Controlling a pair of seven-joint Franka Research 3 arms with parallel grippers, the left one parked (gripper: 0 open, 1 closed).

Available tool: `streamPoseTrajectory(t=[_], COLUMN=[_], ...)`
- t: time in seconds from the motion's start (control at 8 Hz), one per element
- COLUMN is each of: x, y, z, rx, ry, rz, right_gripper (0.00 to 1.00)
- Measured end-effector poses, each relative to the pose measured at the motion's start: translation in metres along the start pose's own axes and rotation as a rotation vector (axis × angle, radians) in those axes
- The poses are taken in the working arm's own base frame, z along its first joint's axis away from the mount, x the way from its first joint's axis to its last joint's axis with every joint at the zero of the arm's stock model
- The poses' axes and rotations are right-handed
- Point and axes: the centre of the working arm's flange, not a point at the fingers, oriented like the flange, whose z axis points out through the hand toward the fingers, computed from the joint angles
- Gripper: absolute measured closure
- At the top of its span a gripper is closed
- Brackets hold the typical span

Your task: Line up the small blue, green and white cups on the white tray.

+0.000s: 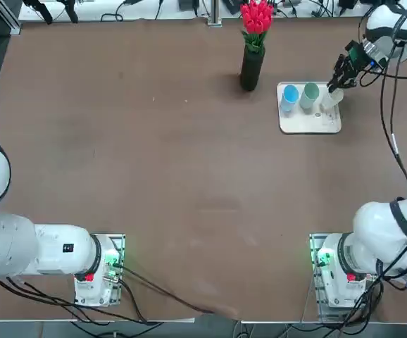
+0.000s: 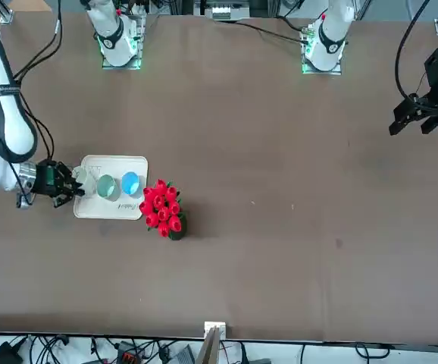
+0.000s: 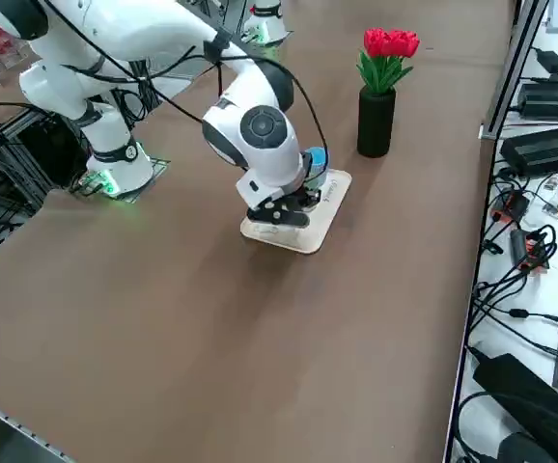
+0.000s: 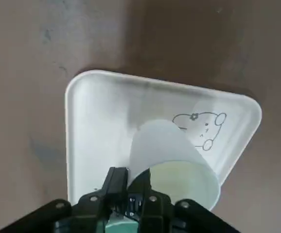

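1. White tray (image 1: 309, 125) sits far out on the brown table (image 1: 154, 176), on the working arm's side, just beside a black vase (image 1: 252, 69) of red flowers (image 1: 256, 17).
2. Two cups stand upright along the tray's far edge already: the blue cup (image 1: 289, 96) nearest the vase, the green cup (image 1: 310, 94) just beside it, mouths up.
3. That leaves the outer end of the row free, and the white cup (image 1: 334, 98) is right there, over the tray's outer far corner.
4. The right gripper (image 1: 339, 79) has its fingers pinched tight on the white cup's rim, one finger inside the mouth by the look of the wrist view.
5. The wrist view shows the white cup (image 4: 172, 162) tilted, its closed bottom pointing away toward the tray's little grey cartoon drawing (image 4: 201, 127); whether the bottom touches the tray cannot be told.
6. A rim pinch makes sense here: it lets the fingers stay clear of the green cup next door.
7. From the front view, the gripper (image 2: 71, 182) reaches in from the tray's outer side, away from the flowers.
8. Judging by the layout, the white cup needs standing upright in line with the other two, then letting go.
9. The risk is a tilted cup toppling on release or nudging the green one.
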Motion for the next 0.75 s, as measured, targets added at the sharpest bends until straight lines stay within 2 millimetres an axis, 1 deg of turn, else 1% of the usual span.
streamPoseTrajectory(t=[0.25, 0.75], x=[0.0010, 0.0042], y=[0.0029, 0.0027], z=[0.0061, 0.0075], rx=[0.006, 0.037], ry=[0.005, 0.024], rz=[0.008, 0.017], right_gripper=[0.97, 0.96])
